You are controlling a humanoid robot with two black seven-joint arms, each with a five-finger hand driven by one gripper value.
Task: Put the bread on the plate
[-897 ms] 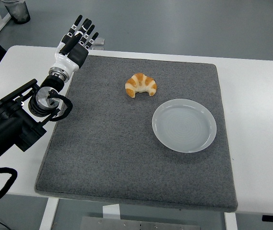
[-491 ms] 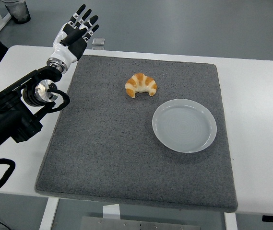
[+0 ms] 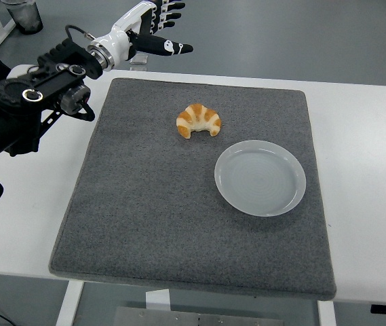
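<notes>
Hovering beyond the mat's far-left corner, left robot hand, fingers spread, empty.

On the table — a mat, covering most of the middle. On the mat's far half, slightly left of centre, the bread. Right of and nearer than the bread, close but apart, the plate, holding nothing. Above the table's far left corner — the left hand, raised, well apart from the bread, fingers spread toward the right. Left of the mat, over the table's left part, the left arm. Beyond the table's far left, on the floor, a bin.
</notes>
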